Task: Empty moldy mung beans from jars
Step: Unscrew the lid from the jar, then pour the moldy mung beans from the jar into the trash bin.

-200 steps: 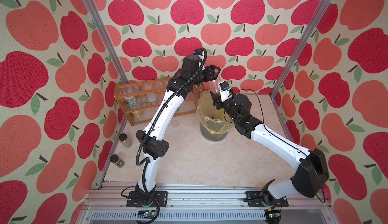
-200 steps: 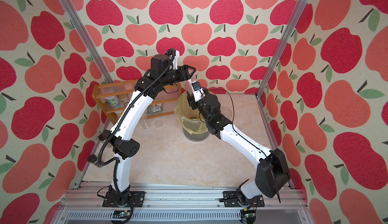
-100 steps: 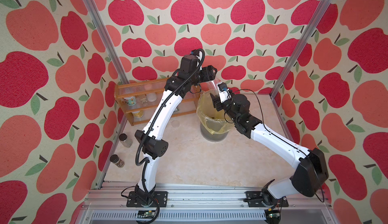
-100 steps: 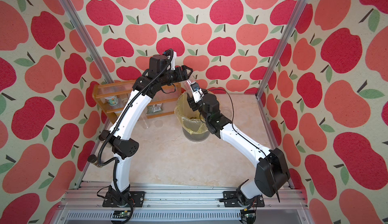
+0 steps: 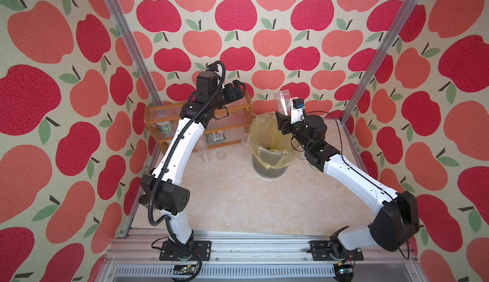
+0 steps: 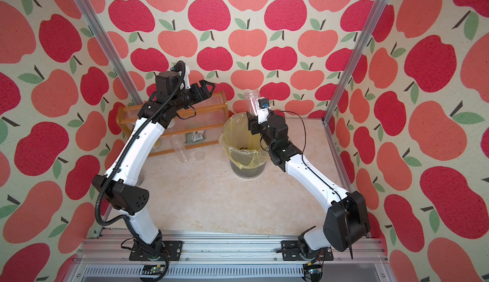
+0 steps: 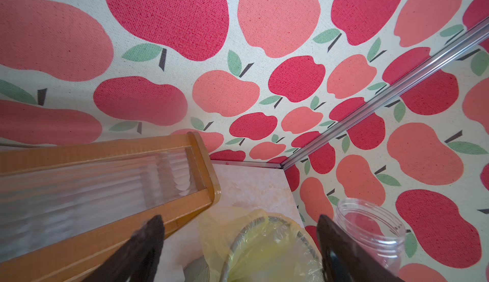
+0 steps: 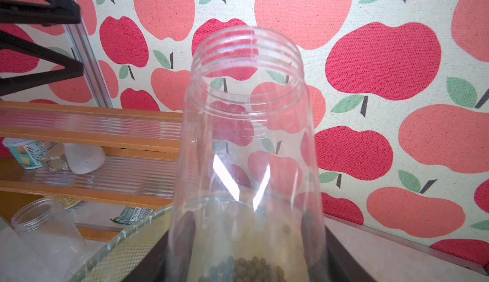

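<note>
**A:** Nearest first: where does the load go?

**B:** Into the bin (image 5: 268, 171), which is lined with a yellow bag and stands mid-table. Some dark grains (image 6: 244, 148) lie at its bottom. To its left on the table stands a tall empty jar (image 5: 203, 149), mouth up, with a loose lid (image 5: 221, 155) just beside it.

**A:** And the jar in hand?

**B:** It is just above the bin's near-right part. The right gripper (image 5: 282, 120) is clamped on the lower body of the clear jar (image 5: 281, 100), which has no lid. Its long axis is close to upright, mouth up. The right wrist view shows a small heap of mung beans (image 8: 246, 267) at its base, down between the fingers.

**A:** So what does the pour turn on?

**B:** The bin's opening lies below the mouth and to its far left. I'd say the jar must tip that way, mouth down over the bag. Tipped toward the near side, the beans would land on the table. The right arm alone has it.

**A:** And the left?

**B:** It is farther back and to the left. The left gripper (image 5: 238, 89) hangs by the top rail of the wooden rack (image 5: 158, 114). Its jaws are spread wide with nothing between them, and it is apart from the jar.
</note>
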Tool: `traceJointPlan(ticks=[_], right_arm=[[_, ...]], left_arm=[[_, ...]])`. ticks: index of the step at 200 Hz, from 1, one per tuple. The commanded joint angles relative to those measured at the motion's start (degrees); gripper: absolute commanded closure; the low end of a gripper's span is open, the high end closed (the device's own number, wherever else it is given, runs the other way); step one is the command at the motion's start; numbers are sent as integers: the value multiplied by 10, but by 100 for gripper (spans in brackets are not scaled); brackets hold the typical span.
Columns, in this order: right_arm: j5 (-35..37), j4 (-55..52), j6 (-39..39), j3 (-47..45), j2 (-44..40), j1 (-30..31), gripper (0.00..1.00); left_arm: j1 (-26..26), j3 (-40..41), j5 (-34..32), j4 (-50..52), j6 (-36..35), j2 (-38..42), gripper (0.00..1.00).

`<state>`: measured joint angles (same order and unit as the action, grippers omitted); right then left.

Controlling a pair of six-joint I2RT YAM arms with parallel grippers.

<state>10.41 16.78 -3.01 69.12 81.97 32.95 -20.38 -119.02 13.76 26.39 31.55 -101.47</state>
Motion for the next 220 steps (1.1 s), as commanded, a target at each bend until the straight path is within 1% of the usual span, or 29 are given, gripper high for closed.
traceJointPlan(ticks=[1, 23, 38, 51, 80, 100, 119, 135, 153, 166, 179, 190, 200, 220], right_arm=[[-46, -11, -39, -11, -42, -18, 69], [-108, -38, -53, -16, -66, -41, 67], [-156, -76, -62, -11, -77, -56, 67], [-182, -111, -63, -11, -89, -63, 67], [-217, -151, -67, -21, -110, -65, 66], [-247, -167, -76, -30, -123, -65, 66], [-296, -163, -85, -49, -136, -65, 66], [-345, -146, -97, -70, -145, -65, 65], [-396, -100, -110, -100, -152, -65, 65], [-406, -81, -115, -113, -154, -64, 64], [-414, -70, -116, -123, -156, -65, 64], [-427, -54, -116, -132, -158, -64, 64], [-431, -38, -119, -139, -159, -63, 64], [-406, -9, -125, -152, -167, -59, 64]], left_arm=[[-4, 56, 29, -60, -22, 48, 9], [-3, 166, 47, -123, -40, 118, 9], [-4, 246, 46, -172, -37, 169, 8], [-4, 299, 41, -193, -34, 203, 8], [-12, 375, 43, -212, -57, 272, 8], [-17, 421, 72, -230, -77, 306, 6], [-20, 479, 96, -287, -86, 339, 3], [-24, 516, 122, -344, -72, 349, 2], [-35, 519, 173, -375, -64, 334, 2], [-54, 504, 205, -368, -76, 317, 2], [-72, 488, 222, -355, -97, 300, 1], [-84, 475, 229, -343, -117, 287, 0], [-88, 463, 228, -329, -120, 276, 0], [-89, 442, 215, -320, -82, 251, 0]])
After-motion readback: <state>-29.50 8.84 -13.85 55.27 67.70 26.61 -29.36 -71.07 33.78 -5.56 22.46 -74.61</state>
